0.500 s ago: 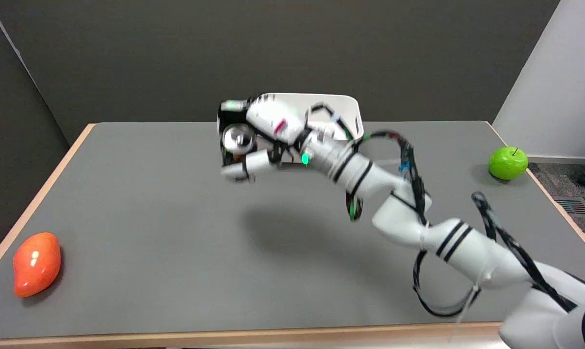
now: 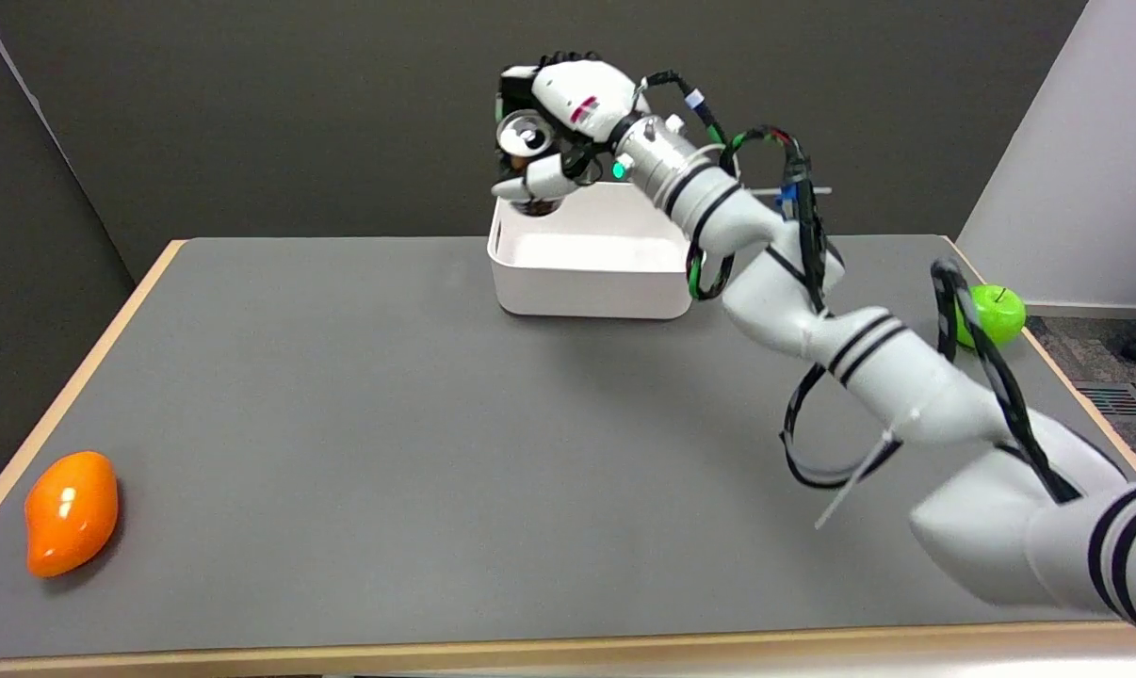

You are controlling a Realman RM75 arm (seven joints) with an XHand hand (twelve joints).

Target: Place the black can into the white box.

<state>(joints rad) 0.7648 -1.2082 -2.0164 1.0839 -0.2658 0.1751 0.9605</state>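
Observation:
My right hand [image 2: 559,132] is raised in the air above the far left corner of the white box [image 2: 592,273]. It grips the black can [image 2: 523,137], whose silver end faces the camera; most of the can's dark body is hidden by the fingers. The box stands at the table's far middle, open side up, and its visible inside is bare. The can hangs clear of the box rim, not touching it.
A green apple [image 2: 992,314] lies near the table's right edge, partly behind the arm's black cable. An orange mango-shaped fruit [image 2: 71,511] rests at the near left corner. The right arm stretches across the table's right half.
The hand with the can has risen and moved right and away, from in front of the box to above its far left corner. The arm has stretched out, uncovering the box.

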